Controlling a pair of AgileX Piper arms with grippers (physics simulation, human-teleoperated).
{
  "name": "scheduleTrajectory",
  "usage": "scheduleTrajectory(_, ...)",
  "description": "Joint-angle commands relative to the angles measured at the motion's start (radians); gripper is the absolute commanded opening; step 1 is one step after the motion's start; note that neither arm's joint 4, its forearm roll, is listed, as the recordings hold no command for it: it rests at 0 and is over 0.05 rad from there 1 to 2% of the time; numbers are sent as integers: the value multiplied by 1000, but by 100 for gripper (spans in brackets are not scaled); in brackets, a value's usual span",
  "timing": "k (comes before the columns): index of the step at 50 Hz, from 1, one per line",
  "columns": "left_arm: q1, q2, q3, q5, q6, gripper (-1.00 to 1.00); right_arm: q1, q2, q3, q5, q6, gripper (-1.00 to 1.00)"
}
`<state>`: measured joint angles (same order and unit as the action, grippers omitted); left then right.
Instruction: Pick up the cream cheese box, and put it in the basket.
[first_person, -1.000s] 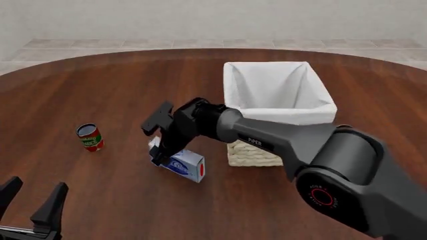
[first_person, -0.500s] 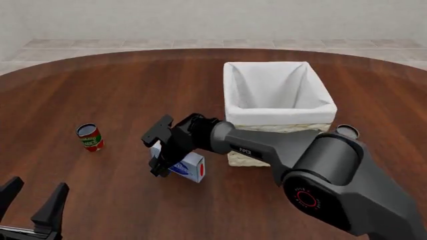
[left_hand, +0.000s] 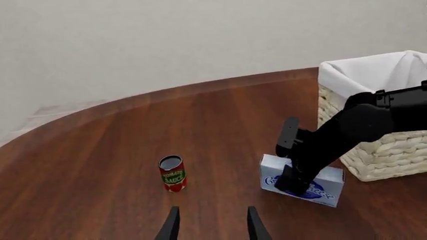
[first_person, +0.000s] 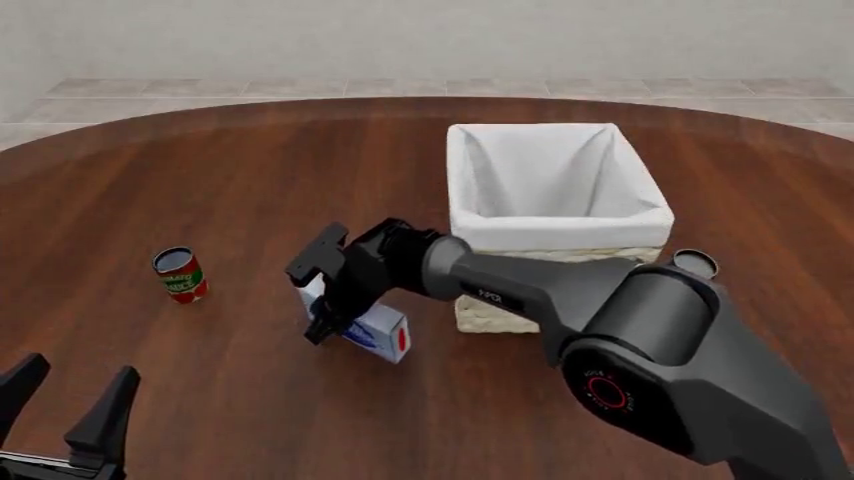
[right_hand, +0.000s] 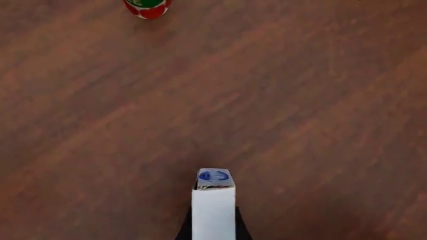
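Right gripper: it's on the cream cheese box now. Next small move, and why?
Probably a short straight lift. The right wrist view shows the cream cheese box pinched between the right gripper fingers, while the front view shows the box low at the table, just left of the basket. The rim stands well above the box, so it needs height before moving across.

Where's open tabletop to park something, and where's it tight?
Bare wood lies on the table between the red can and the basket, and beyond both toward the far edge. It is crowded at the basket's near left corner: the cream cheese box, the right gripper and its arm sit there.
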<state>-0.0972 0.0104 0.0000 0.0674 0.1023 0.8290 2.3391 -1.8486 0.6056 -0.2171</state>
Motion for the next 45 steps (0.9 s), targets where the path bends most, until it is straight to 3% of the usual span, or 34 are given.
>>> scheduleTrajectory(1, -4, 1, 0, 0, 3, 100, -9, -15, -5, 5, -13, -100)
scheduleTrajectory(9, -7, 2, 0, 0, 8, 100, 8, -106, 66, -34, -17, -100)
scheduleTrajectory(25, -15, 4, 0, 0, 19, 100, 31, -357, 202, -100, 27, -100)
scheduleTrajectory(28, -16, 4, 0, 0, 21, 100, 20, -385, 202, -89, 4, -100)
scheduleTrajectory(39, -20, 7, 0, -1, 26, 100, 52, -524, 163, -56, 45, -100)
scheduleTrajectory(42, -23, 3, 0, 0, 41, 100, 40, -531, 115, -19, -7, -100)
scheduleTrajectory(45, -23, 5, 0, 0, 35, 100, 31, -542, 66, 0, -9, -100)
